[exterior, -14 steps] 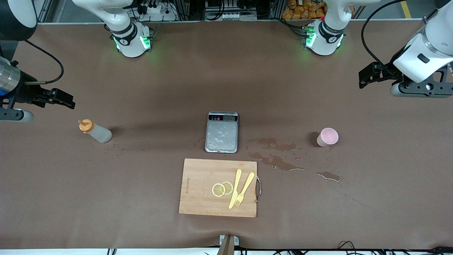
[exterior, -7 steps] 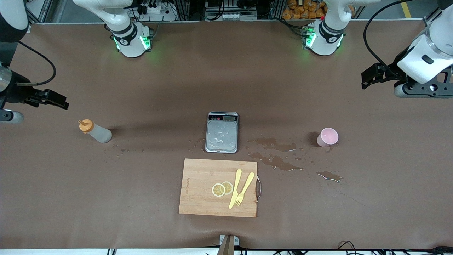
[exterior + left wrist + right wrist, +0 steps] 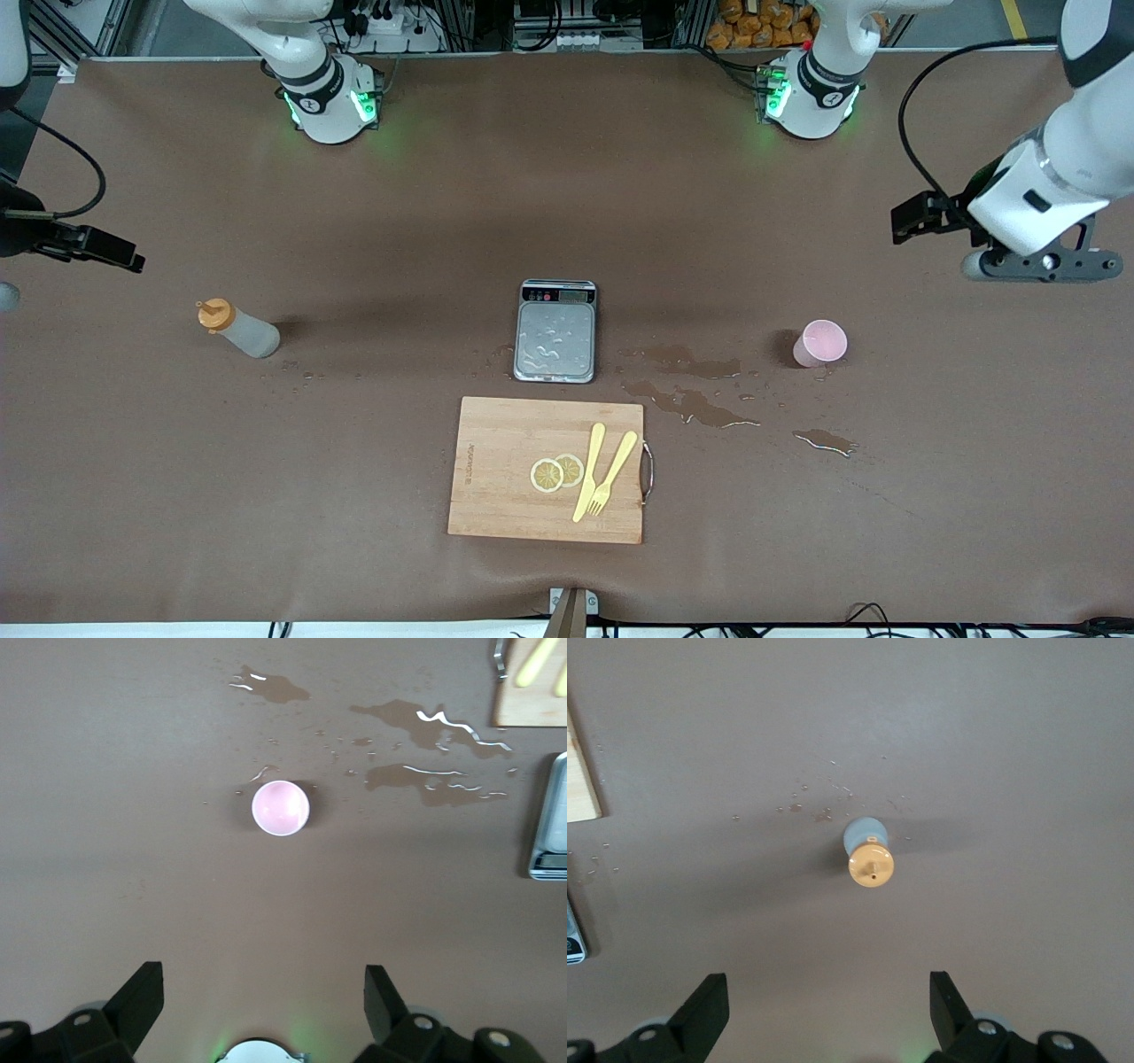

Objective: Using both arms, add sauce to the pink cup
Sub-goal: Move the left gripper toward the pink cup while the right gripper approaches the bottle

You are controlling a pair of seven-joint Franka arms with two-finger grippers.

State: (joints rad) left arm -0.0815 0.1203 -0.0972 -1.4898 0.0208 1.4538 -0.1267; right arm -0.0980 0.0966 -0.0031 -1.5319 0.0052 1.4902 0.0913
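The sauce bottle (image 3: 239,330), whitish-grey with an orange cap, stands on the brown table toward the right arm's end. In the right wrist view the sauce bottle (image 3: 870,855) is seen from above, cap up. My right gripper (image 3: 115,252) hangs open over bare table beside it, and nothing lies between the spread tips of the right gripper (image 3: 826,981). The pink cup (image 3: 821,343) stands upright toward the left arm's end, and the pink cup (image 3: 281,807) looks empty. My left gripper (image 3: 911,220) hovers open over bare table near the cup, the left gripper (image 3: 263,979) holding nothing.
A steel scale (image 3: 555,332) with droplets on it sits mid-table. Nearer the camera lies a wooden cutting board (image 3: 496,443) with lemon slices (image 3: 556,471) and a yellow knife and fork (image 3: 605,474). Wet puddles (image 3: 691,403) spread between scale and cup.
The right gripper has drawn back toward the right arm's end of the table, away from the bottle. The left hand has shifted a little toward the cup. Both stay open.
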